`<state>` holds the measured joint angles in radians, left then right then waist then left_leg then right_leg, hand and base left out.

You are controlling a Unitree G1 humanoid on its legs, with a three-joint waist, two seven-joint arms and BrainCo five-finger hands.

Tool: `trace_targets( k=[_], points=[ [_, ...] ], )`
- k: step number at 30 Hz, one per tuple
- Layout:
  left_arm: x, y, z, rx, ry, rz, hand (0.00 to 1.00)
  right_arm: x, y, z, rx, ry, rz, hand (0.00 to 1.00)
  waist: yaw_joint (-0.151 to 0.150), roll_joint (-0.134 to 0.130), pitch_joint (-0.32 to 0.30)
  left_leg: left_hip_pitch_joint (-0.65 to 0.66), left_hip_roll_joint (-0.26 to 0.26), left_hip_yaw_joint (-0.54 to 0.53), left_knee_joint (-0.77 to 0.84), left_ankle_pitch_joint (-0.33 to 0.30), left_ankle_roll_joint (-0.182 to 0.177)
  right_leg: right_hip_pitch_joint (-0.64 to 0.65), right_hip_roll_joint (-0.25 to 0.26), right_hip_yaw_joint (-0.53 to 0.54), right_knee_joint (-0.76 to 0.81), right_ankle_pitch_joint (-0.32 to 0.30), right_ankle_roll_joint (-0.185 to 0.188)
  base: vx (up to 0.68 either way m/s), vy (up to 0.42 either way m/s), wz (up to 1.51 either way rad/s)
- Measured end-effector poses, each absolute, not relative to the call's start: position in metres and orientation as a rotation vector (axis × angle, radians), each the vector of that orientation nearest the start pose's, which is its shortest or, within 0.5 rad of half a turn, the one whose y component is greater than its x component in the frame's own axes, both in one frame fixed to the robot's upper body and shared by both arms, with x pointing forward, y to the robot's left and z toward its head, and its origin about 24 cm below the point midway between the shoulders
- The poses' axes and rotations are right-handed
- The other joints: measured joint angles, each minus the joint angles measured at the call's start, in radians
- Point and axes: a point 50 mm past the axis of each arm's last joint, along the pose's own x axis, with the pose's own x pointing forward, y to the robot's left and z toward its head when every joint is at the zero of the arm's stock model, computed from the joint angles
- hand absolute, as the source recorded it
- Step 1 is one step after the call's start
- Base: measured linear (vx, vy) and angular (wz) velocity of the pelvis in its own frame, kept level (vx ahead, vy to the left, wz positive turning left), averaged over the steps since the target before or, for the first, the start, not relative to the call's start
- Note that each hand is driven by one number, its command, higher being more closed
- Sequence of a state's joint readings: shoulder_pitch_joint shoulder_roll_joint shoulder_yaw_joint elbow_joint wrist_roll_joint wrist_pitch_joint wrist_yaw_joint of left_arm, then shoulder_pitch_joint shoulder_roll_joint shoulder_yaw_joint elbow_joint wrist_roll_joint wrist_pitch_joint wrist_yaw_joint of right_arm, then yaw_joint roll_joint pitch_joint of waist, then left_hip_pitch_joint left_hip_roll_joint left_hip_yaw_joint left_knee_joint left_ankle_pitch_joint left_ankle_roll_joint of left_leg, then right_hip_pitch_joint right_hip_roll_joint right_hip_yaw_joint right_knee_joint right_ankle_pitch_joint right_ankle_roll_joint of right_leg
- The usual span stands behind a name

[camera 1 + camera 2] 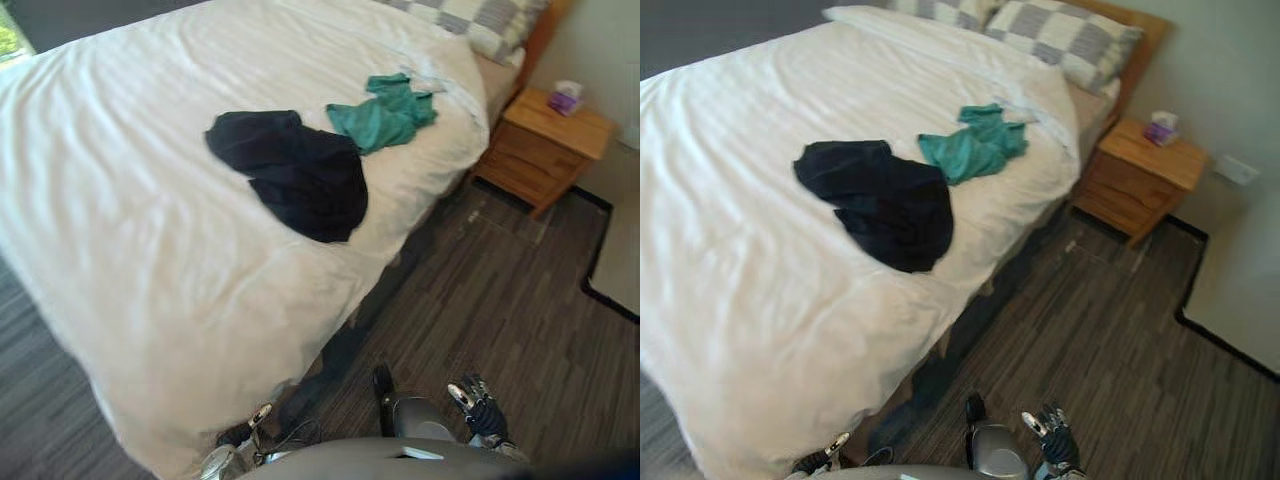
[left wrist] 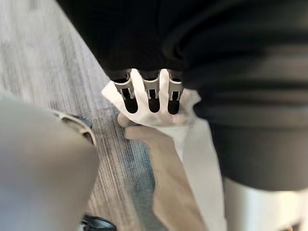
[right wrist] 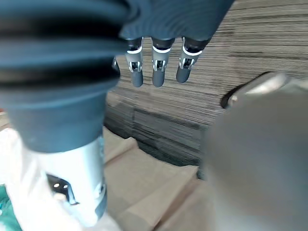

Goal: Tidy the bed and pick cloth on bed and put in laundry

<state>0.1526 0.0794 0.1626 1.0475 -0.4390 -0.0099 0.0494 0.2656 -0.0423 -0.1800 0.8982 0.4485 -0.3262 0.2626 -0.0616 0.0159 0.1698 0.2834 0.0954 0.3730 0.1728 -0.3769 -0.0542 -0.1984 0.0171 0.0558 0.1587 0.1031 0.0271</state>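
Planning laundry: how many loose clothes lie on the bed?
2: a black garment central on the bed, a green garment beside it, nearer the pillows. Others may be hidden.

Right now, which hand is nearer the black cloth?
Left. The left hand hangs by the bed's edge, short of the black cloth; the right hand hangs farther right, over the floor.

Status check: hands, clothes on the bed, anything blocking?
Left hand and right hand open, low, empty. Black cloth and green cloth untouched on the bed. Nothing lies on them.

Cloths on bed, nightstand right
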Motion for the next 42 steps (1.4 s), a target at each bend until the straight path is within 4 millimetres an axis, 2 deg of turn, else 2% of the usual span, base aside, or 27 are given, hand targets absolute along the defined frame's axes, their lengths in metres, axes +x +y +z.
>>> trace_targets(
  k=[4,5,7,8,9,11,12,13,14,15,16,17,18,19,20,22,23,24,27,29,31,33,36,38,39,40,42],
  points=[
    [0.058,0.206,-0.167,-0.371,1.133,0.532,0.00,0.072,-0.206,-0.142,0.431,0.700,-0.334,0.00,-0.004,-0.007,0.001,0.017,-0.007,0.015,-0.017,0.033,0.008,-0.003,0.012,-0.002,-0.002,0.002,-0.004,0.07,-0.063,-0.27],
    [0.056,0.207,-0.167,-0.368,1.135,0.535,0.00,0.073,-0.206,-0.141,0.428,0.697,-0.333,0.00,-0.005,-0.011,0.002,0.017,-0.007,0.035,-0.015,0.036,0.010,-0.003,0.016,-0.003,-0.014,-0.006,-0.028,-0.03,-0.076,-0.29],
    [0.055,0.207,-0.167,-0.367,1.139,0.534,0.00,0.075,-0.207,-0.141,0.417,0.697,-0.327,0.00,-0.006,-0.009,0.005,0.017,0.005,0.063,-0.027,0.037,0.010,-0.020,-0.003,-0.114,0.003,-0.079,-0.098,-0.05,-0.060,-0.40],
    [0.050,0.206,-0.168,-0.360,1.150,0.529,0.00,0.083,-0.209,-0.140,0.396,0.691,-0.308,0.00,-0.004,0.013,0.001,0.019,0.028,0.089,-0.046,0.038,0.007,-0.060,-0.024,-0.205,0.085,-0.130,-0.093,-0.01,-0.070,-0.53],
    [0.048,0.212,-0.167,-0.339,1.150,0.534,0.00,0.083,-0.209,-0.141,0.382,0.699,-0.294,0.00,-0.012,-0.029,-0.005,0.033,0.002,0.114,-0.049,0.029,-0.011,-0.095,-0.063,-0.268,0.226,-0.132,-0.117,0.02,-0.055,-0.71],
    [0.043,0.218,-0.166,-0.314,1.166,0.539,0.00,0.086,-0.205,-0.142,0.369,0.711,-0.259,0.00,0.016,-0.049,-0.008,0.048,-0.015,0.137,-0.021,0.032,-0.003,-0.080,-0.034,-0.237,0.197,-0.107,-0.115,0.00,-0.066,-1.17],
    [0.037,0.225,-0.166,-0.277,1.180,0.540,0.00,0.093,-0.195,-0.142,0.372,0.708,-0.212,0.00,0.021,-0.091,-0.001,0.014,-0.018,0.131,0.055,0.030,0.055,-0.028,-0.019,-0.188,0.068,-0.080,-0.125,-0.13,-0.096,-1.56],
    [0.036,0.221,-0.166,-0.271,1.186,0.531,0.00,0.092,-0.194,-0.145,0.396,0.731,-0.217,0.00,0.026,-0.040,-0.011,-0.017,-0.021,0.104,-0.060,0.010,0.071,0.017,-0.016,-0.291,-0.032,-0.105,-0.120,-0.16,-0.075,-1.30],
    [0.040,0.215,-0.167,-0.275,1.179,0.510,0.00,0.096,-0.207,-0.141,0.375,0.704,-0.235,0.00,0.022,-0.003,-0.003,-0.035,0.006,0.110,-0.088,0.074,0.064,-0.012,-0.027,-0.375,0.049,-0.141,-0.144,-0.14,0.002,-1.46],
    [0.033,0.210,-0.169,-0.263,1.206,0.508,0.00,0.101,-0.216,-0.139,0.352,0.691,-0.240,0.00,0.025,0.003,0.004,-0.018,0.020,0.175,-0.086,0.085,0.023,-0.052,-0.101,-0.454,0.294,-0.199,-0.146,0.04,-0.029,-1.12],
    [0.033,0.211,-0.169,-0.217,1.220,0.484,0.00,0.096,-0.219,-0.139,0.351,0.700,-0.257,0.00,0.012,0.000,-0.006,-0.005,0.024,0.198,-0.097,0.096,0.008,-0.002,-0.150,-0.452,0.365,-0.279,-0.081,0.11,-0.047,-0.97],
    [0.033,0.212,-0.169,-0.199,1.221,0.475,0.00,0.093,-0.218,-0.140,0.354,0.711,-0.258,0.00,0.015,-0.005,-0.012,0.004,0.021,0.210,-0.103,0.102,-0.001,0.030,-0.158,-0.444,0.337,-0.289,-0.056,0.15,-0.103,-0.59],
    [0.033,0.217,-0.168,-0.174,1.220,0.475,0.00,0.085,-0.213,-0.143,0.368,0.732,-0.258,0.00,0.021,-0.028,-0.027,0.013,0.009,0.224,-0.103,0.105,-0.007,0.090,-0.168,-0.406,0.243,-0.260,-0.016,0.15,-0.118,-0.82],
    [0.036,0.219,-0.168,-0.165,1.226,0.477,0.00,0.086,-0.207,-0.145,0.381,0.741,-0.241,0.00,0.022,-0.028,-0.033,0.015,0.021,0.230,-0.098,0.116,-0.021,0.130,-0.122,-0.375,0.134,-0.236,-0.011,0.14,-0.118,-0.74],
    [0.038,0.216,-0.169,-0.165,1.225,0.463,0.00,0.086,-0.204,-0.145,0.385,0.743,-0.230,0.00,0.019,-0.017,-0.030,0.009,0.033,0.227,-0.086,0.134,-0.020,0.148,-0.101,-0.371,0.094,-0.198,-0.025,0.13,-0.145,-0.62],
    [0.046,0.216,-0.167,-0.103,1.195,0.388,0.00,0.079,-0.200,-0.147,0.373,0.768,-0.198,0.00,0.024,-0.038,-0.030,-0.034,0.034,0.211,-0.031,0.142,-0.020,0.218,-0.097,-0.331,-0.062,-0.123,-0.033,0.01,-0.161,-0.52],
    [0.049,0.215,-0.167,-0.096,1.187,0.377,0.00,0.076,-0.201,-0.148,0.369,0.778,-0.197,0.00,0.022,-0.024,-0.035,-0.034,0.026,0.200,-0.078,0.150,-0.024,0.230,-0.090,-0.325,-0.086,-0.107,-0.035,-0.05,-0.111,-0.48],
    [0.057,0.207,-0.167,-0.110,1.169,0.351,0.00,0.074,-0.209,-0.148,0.353,0.789,-0.206,0.00,0.015,0.002,-0.039,-0.039,0.032,0.195,-0.128,0.202,-0.020,0.257,-0.072,-0.317,-0.133,-0.087,-0.028,-0.03,-0.018,-0.38],
    [0.069,0.206,-0.164,-0.112,1.122,0.338,0.00,0.071,-0.205,-0.150,0.364,0.804,-0.187,0.00,0.015,-0.007,-0.047,-0.021,0.025,0.204,-0.119,0.209,-0.023,0.314,-0.065,-0.280,-0.251,-0.029,-0.012,-0.05,-0.018,-0.28],
    [0.075,0.207,-0.162,-0.121,1.097,0.341,0.00,0.070,-0.202,-0.151,0.362,0.822,-0.165,0.00,0.022,-0.015,-0.044,-0.021,0.017,0.210,-0.113,0.209,-0.023,0.306,-0.060,-0.250,-0.259,-0.025,-0.009,-0.10,-0.033,-0.36],
    [0.077,0.212,-0.161,-0.140,1.075,0.372,0.00,0.068,-0.201,-0.154,0.359,0.853,-0.150,0.00,0.029,-0.043,-0.035,-0.022,0.006,0.140,-0.079,0.208,-0.022,0.297,-0.063,-0.193,-0.261,-0.025,-0.007,-0.09,-0.052,-0.55],
    [0.078,0.212,-0.161,-0.162,1.061,0.392,0.00,0.068,-0.202,-0.155,0.355,0.874,-0.142,0.00,0.047,-0.046,-0.032,-0.018,0.000,0.069,-0.063,0.207,-0.020,0.288,-0.059,-0.138,-0.262,-0.021,-0.001,-0.08,-0.081,-0.83],
    [0.079,0.209,-0.161,-0.172,1.063,0.389,0.00,0.067,-0.201,-0.156,0.357,0.885,-0.127,0.00,0.046,-0.030,-0.024,-0.005,-0.004,0.047,-0.069,0.186,-0.014,0.272,-0.053,-0.098,-0.262,-0.005,-0.001,-0.10,-0.020,-0.50],
    [0.081,0.203,-0.163,-0.178,1.085,0.375,0.00,0.064,-0.205,-0.156,0.357,0.901,-0.142,0.00,0.031,-0.008,-0.017,-0.005,0.016,0.026,-0.074,0.120,-0.011,0.256,-0.029,-0.098,-0.263,0.012,0.000,-0.17,0.035,-0.18],
    [0.083,0.202,-0.164,-0.184,1.086,0.375,0.00,0.063,-0.206,-0.157,0.370,0.909,-0.157,0.00,0.028,-0.009,-0.016,-0.004,0.019,0.030,-0.077,0.116,-0.013,0.254,-0.025,-0.094,-0.263,0.020,-0.002,-0.09,0.017,-0.12],
    [0.091,0.188,-0.166,-0.195,1.126,0.351,0.00,0.056,-0.209,-0.159,0.440,0.907,-0.241,0.00,-0.002,0.016,0.018,0.014,0.047,-0.054,-0.070,0.104,-0.041,0.260,0.003,-0.119,-0.263,0.018,-0.012,-0.02,0.002,-0.09],
    [0.091,0.188,-0.166,-0.195,1.126,0.351,0.00,0.056,-0.209,-0.159,0.440,0.907,-0.241,0.00,-0.002,0.016,0.018,0.014,0.047,-0.054,-0.071,0.103,-0.041,0.260,0.004,-0.119,-0.263,0.019,-0.013,0.00,0.000,0.00]
  ],
)
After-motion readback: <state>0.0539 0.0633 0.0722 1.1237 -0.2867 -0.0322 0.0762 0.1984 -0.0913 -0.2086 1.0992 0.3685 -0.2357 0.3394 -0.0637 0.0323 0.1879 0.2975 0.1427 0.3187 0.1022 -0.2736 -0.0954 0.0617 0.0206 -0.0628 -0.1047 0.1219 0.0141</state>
